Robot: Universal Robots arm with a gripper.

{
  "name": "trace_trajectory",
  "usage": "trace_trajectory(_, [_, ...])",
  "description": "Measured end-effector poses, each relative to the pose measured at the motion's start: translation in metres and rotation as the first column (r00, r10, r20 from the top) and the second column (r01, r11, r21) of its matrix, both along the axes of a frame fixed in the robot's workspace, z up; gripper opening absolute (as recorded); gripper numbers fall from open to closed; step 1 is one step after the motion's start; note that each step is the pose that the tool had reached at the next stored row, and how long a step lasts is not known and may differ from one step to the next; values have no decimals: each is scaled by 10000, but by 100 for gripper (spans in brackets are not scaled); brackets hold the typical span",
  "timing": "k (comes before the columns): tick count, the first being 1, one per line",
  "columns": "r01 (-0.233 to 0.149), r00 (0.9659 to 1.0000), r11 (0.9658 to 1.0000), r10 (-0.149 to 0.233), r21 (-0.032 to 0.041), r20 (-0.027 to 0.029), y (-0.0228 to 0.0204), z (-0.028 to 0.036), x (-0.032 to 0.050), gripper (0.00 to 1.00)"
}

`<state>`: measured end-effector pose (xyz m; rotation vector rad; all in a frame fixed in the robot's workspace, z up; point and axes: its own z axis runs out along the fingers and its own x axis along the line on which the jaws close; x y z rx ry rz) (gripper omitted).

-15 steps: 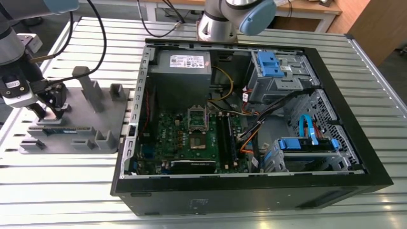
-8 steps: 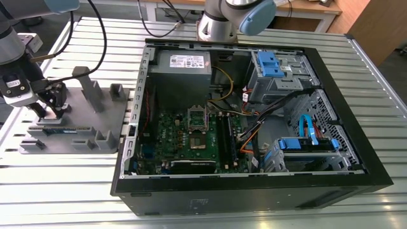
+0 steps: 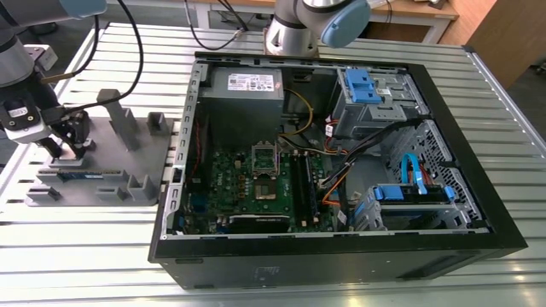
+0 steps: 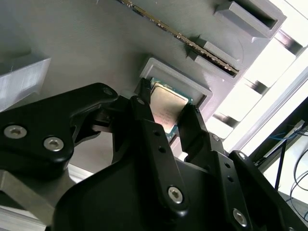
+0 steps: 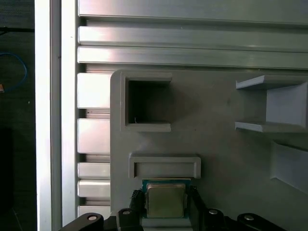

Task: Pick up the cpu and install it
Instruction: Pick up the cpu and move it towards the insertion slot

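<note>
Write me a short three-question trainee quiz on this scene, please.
1. True or false: the cpu already sits in the motherboard socket.
2. In the exterior view, the gripper is: A) at the grey fixture on that view's left; B) inside the computer case; C) above the drive bays.
3. Fill in: the cpu lies between the gripper's two ____.
Key: 1 false; 2 A; 3 fingers.

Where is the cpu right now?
In both wrist views the cpu sits between the gripper's fingers at its pocket in the grey holder plate, on the exterior view's left.
</note>
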<state>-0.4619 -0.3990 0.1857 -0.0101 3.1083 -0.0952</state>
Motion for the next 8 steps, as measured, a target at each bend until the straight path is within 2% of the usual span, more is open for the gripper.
trace_trajectory(3, [0, 10000, 10000, 0, 2, 3, 0, -3, 0, 48])
trace_trajectory(4, [0, 10000, 10000, 0, 2, 3, 0, -3, 0, 55])
trace_trajectory(8, [0, 10000, 10000, 0, 0, 0, 0, -3, 0, 55])
